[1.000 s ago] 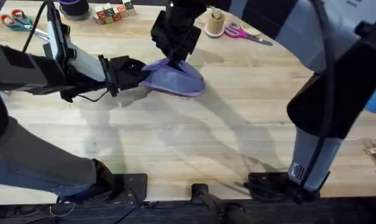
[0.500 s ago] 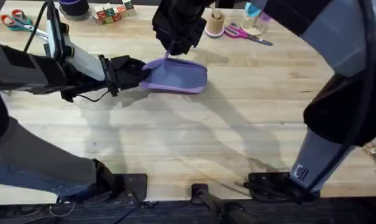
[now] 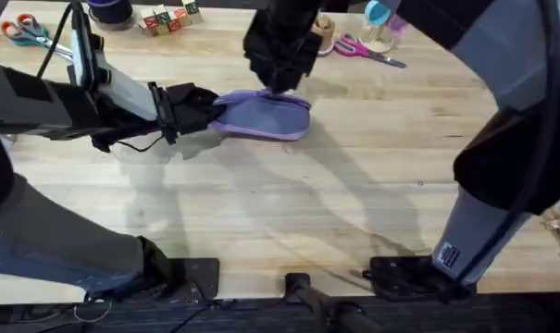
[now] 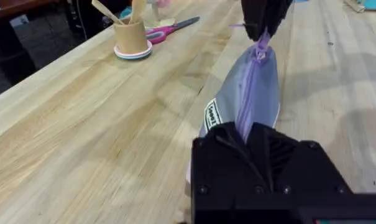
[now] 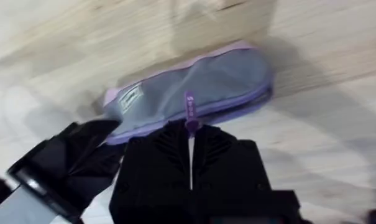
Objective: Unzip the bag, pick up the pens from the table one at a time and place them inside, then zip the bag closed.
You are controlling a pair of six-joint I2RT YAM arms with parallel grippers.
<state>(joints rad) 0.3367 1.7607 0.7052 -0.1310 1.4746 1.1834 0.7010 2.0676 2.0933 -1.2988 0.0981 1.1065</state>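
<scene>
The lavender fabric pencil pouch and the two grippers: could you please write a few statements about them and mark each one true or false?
1. The left gripper clamps one end of the soft lavender fabric pencil pouch. True.
2. The right gripper pinches the small purple zip pull. True.
3. The pouch hangs in the air, clear of the light wooden plank table. False: it rests on the tabletop.
4. The pink-handled scissors lie on top of the pouch. False: they lie apart from it, beside a small tan cup.
5. An orange pen lies beside the pouch. False: no pen is there.
</scene>
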